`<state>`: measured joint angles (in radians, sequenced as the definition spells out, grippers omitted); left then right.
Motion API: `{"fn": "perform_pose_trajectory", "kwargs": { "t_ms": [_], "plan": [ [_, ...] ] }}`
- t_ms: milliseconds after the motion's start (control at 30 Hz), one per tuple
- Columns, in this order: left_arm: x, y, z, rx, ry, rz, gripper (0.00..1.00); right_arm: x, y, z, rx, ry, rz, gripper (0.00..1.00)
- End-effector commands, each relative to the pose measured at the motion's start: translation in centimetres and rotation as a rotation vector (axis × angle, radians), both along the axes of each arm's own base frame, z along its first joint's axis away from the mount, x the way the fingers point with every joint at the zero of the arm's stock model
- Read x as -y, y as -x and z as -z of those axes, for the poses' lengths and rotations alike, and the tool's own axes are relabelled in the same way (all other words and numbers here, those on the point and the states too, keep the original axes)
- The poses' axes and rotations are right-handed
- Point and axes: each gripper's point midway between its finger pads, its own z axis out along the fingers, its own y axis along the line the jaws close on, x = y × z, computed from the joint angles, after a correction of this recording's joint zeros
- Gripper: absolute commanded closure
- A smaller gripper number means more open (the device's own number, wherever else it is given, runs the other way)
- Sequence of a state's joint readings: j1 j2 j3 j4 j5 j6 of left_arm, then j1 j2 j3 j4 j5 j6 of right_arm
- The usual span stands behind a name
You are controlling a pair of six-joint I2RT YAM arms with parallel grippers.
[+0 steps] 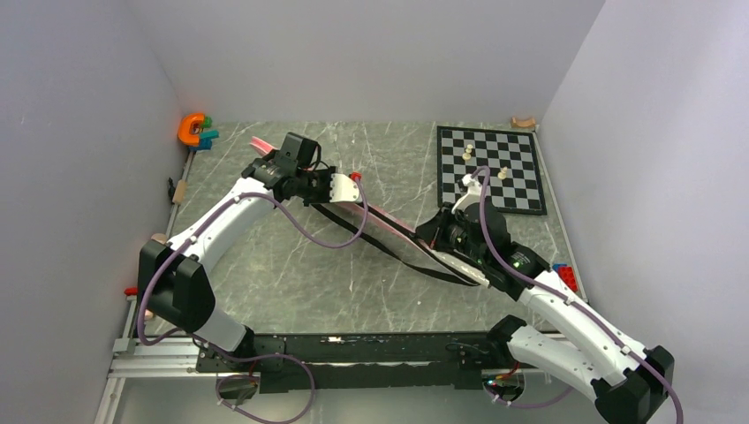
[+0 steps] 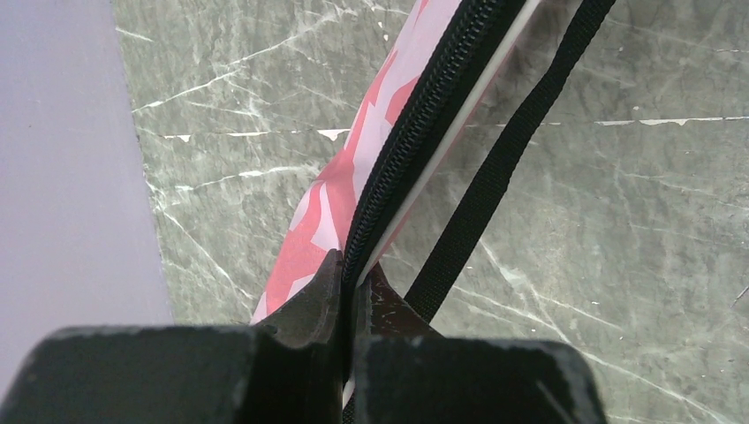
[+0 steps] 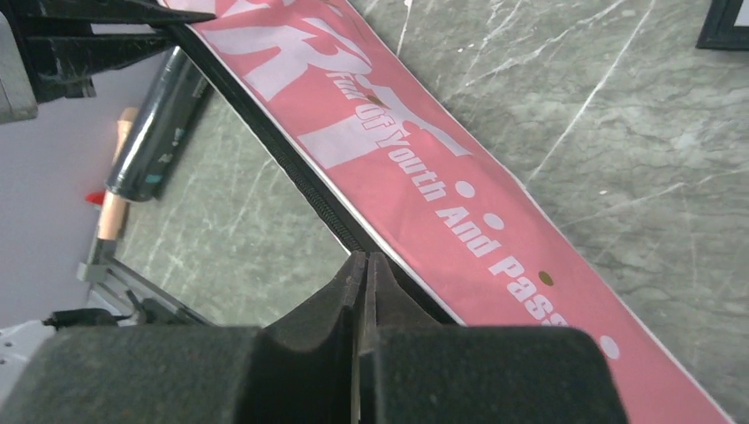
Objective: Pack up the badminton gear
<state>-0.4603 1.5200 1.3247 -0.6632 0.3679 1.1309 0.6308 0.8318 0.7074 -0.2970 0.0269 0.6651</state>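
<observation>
Pale walls close in three sides of a grey-green marbled worktop, and from where I stand the orange and teal toy (image 1: 196,130) sits tucked into the far left corner. Along the left edge, close to the wall, a long black tube (image 3: 157,132) lies flat; the right wrist view shows it best. Next comes the left pincer (image 2: 353,265), clamped tight on the black zip edge of the pink racket bag (image 1: 389,219) toward the bag's far end, its fingers pressed flat against either side of the zip. The bag runs on a slant from the far left part of the worktop toward the near right, turned with its zip edge uppermost and white lettering showing on its pink side. Whether its lower edge touches the worktop I cannot tell. Its black strap (image 1: 397,256) hangs loose beside it and trails across the marble on the near side. At the bag's other end the right pincer (image 3: 364,261) is almost shut just over the zip edge, not gripping it. Beyond that, a chessboard (image 1: 512,181) lies in the far right corner with a few pale pieces (image 1: 468,152) standing on it, and red and blue blocks (image 1: 565,276) rest by the right edge.
</observation>
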Motion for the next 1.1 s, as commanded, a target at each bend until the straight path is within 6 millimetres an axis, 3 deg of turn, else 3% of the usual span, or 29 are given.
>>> {"fn": "perform_pose_trajectory", "kwargs": {
  "t_ms": [0,100,167,367,500,633,833,967,1067],
  "plan": [
    [0.8,-1.0,-2.8,0.044,0.067,-0.016,1.0,0.5,-0.2,-2.0,0.056,0.051,-0.019,0.81],
    [0.7,-1.0,-2.7,0.043,0.062,-0.011,1.0,0.5,-0.4,-2.5,0.065,0.074,-0.03,0.5],
    [0.7,-0.9,-2.7,0.042,0.062,-0.009,1.0,0.4,-0.6,-3.2,0.085,0.083,-0.038,0.39],
    [0.8,-0.5,-2.9,0.035,0.068,-0.001,1.0,-0.7,-1.6,-5.0,0.146,0.14,-0.117,0.15],
    [0.9,-0.3,-3.1,0.029,0.07,0.01,1.0,-2.6,-1.5,-3.9,0.159,0.209,-0.25,0.04],
    [1.1,-0.1,-3.3,0.019,0.073,0.024,1.0,-4.6,-1.1,-1.9,0.191,0.313,-0.352,0.02],
    [1.1,-0.1,-3.5,0.016,0.07,0.029,1.0,-6.1,-0.9,0.3,0.2,0.381,-0.413,0.11],
    [1.2,-0.1,-3.5,0.013,0.072,0.031,1.0,-6.0,-1.2,0.7,0.211,0.39,-0.4,0.26],
    [1.2,0.1,-3.6,0.008,0.076,0.033,1.0,-5.3,-1.7,0.5,0.232,0.414,-0.362,0.49]
  ]
}}
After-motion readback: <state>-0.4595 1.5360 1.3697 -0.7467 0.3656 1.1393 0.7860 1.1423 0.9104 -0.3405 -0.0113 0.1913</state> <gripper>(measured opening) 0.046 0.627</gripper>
